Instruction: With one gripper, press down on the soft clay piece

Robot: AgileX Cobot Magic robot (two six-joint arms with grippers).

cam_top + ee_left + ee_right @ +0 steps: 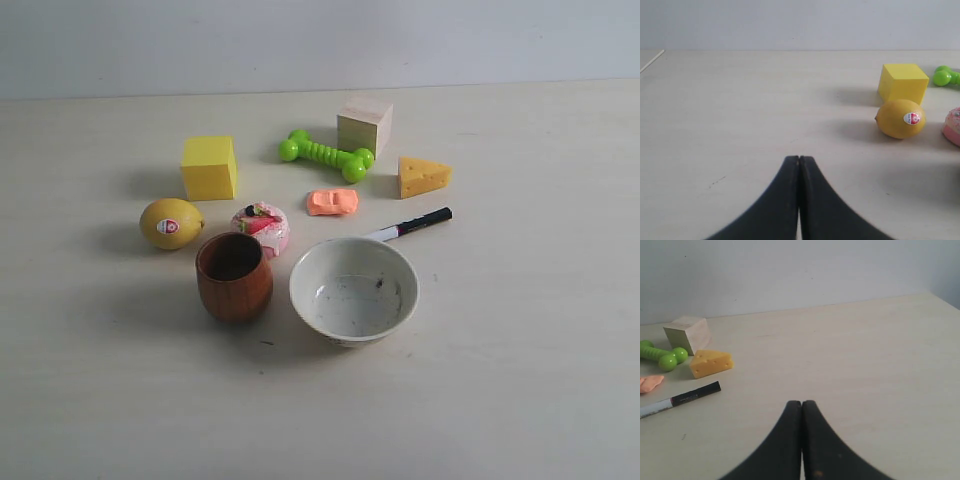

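Note:
The soft clay piece (332, 202) is a small salmon-orange lump lying mid-table between the green dumbbell toy and the white bowl. Its edge also shows in the right wrist view as the clay piece (650, 383), far from that gripper. My left gripper (799, 159) is shut with nothing between its black fingers, over bare table well away from the lemon. My right gripper (801, 403) is shut and empty too, over bare table. Neither gripper nor arm appears in the exterior view.
Around the clay lie a green dumbbell toy (325, 155), wooden cube (364, 124), cheese wedge (423, 176), marker pen (411, 225), white bowl (353, 290), brown cup (233, 276), pink cake toy (262, 227), lemon (171, 223) and yellow block (209, 167).

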